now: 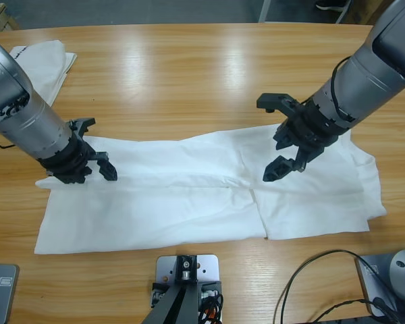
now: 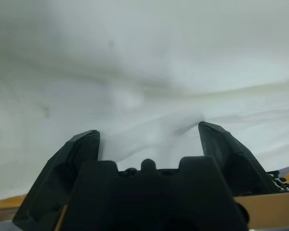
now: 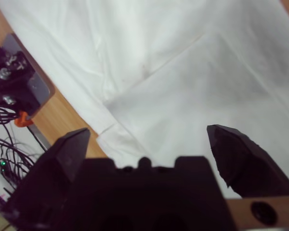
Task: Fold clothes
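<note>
A white T-shirt (image 1: 209, 196) is spread across the wooden counter (image 1: 189, 74), with the left pincer (image 1: 88, 165) held spread at its left end and the right pincer (image 1: 283, 145) held spread above its right half.

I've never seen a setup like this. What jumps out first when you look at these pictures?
A long white T-shirt, partly folded into a band, lies across the near half of the wooden table. Two silver arms hang over it with black jaws open: the left gripper at its left end, the right gripper above its right part. A second white shirt lies folded at the table's far left corner.
</note>
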You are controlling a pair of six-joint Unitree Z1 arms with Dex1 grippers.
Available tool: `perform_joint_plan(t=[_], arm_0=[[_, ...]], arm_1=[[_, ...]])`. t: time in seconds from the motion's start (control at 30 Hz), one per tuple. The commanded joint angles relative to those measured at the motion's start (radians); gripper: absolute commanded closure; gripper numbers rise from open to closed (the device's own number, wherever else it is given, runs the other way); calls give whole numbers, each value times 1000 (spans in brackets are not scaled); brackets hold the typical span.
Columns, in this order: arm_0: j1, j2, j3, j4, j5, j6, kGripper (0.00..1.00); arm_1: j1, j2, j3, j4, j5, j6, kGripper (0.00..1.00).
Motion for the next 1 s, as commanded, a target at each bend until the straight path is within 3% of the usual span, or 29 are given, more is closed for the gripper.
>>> perform_joint_plan(t=[0.03, 0.3, 0.4, 0.5, 0.77, 0.87, 1.0], arm_0=[[-90, -67, 141, 11, -15, -76, 197], [-104, -114, 193, 6, -17, -100, 197], [-80, -181, 76, 8, -13, -133, 197], [-71, -110, -50, 9, -13, -147, 200], [-84, 54, -130, 6, 15, -200, 197], [-94, 49, -138, 3, 37, -251, 197], [-96, 37, -154, 3, 31, -280, 197]], arm_1=[[12, -33, 83, -34, -16, 18, 0], [12, -35, 99, -36, -17, 34, 0], [12, -78, 87, -43, -23, 48, 0], [20, -140, 19, -76, -47, 136, 0], [286, 16, 2, -120, -288, 366, 1], [301, 9, -7, -157, -373, 500, 51], [302, -14, -122, -114, -417, 692, 46]])
